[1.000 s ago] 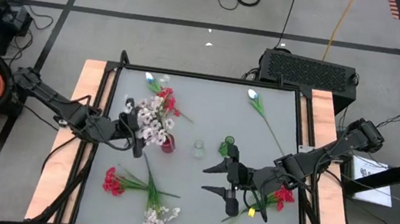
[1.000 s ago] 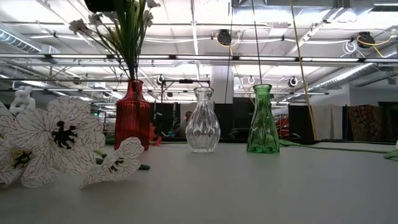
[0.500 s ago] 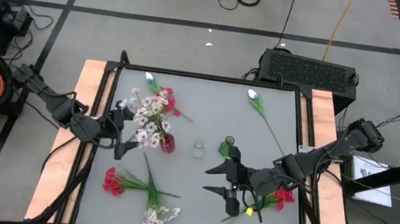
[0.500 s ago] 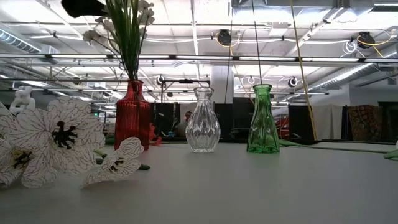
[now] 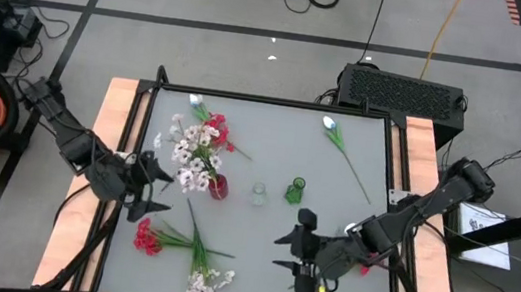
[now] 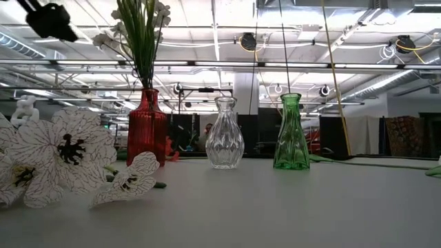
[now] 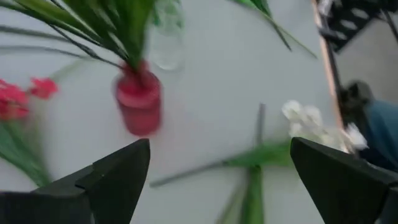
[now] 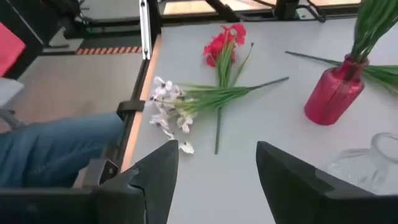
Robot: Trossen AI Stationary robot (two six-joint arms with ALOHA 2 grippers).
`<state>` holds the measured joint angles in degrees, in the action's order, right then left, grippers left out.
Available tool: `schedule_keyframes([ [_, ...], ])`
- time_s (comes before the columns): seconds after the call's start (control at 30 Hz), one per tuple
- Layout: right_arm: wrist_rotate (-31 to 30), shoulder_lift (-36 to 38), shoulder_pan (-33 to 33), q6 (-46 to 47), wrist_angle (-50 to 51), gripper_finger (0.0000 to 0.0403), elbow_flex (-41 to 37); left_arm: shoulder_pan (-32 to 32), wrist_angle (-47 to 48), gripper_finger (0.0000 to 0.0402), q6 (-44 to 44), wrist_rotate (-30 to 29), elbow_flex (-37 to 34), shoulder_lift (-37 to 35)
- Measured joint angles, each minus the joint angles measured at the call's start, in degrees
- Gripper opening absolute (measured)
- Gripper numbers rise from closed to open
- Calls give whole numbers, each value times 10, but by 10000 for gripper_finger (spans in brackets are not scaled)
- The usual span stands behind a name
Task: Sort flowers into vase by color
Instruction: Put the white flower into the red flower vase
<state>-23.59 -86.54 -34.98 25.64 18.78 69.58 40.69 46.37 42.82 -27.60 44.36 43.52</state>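
L arm reaches in from the table's left edge w/ its left gripper [image 5: 147, 192] held off the surface, fingers spread wide & empty, while the R arm angles in from the right side, right gripper [image 5: 293, 253] low near the front, fingers about half open, holding nothing.

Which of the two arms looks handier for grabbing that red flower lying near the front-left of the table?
The left. Its gripper, jaws open and empty, hovers right beside the red flower; the right gripper is across the table.
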Motion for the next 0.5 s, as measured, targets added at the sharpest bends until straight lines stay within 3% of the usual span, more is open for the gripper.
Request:
schedule_keyframes([
  [0.23,31,-12,0,-2,0,208,0,66,-32,390,4,15,0,68],
  [0.5,43,-12,-4,-2,18,208,0,128,-146,390,-44,-28,0,235],
])
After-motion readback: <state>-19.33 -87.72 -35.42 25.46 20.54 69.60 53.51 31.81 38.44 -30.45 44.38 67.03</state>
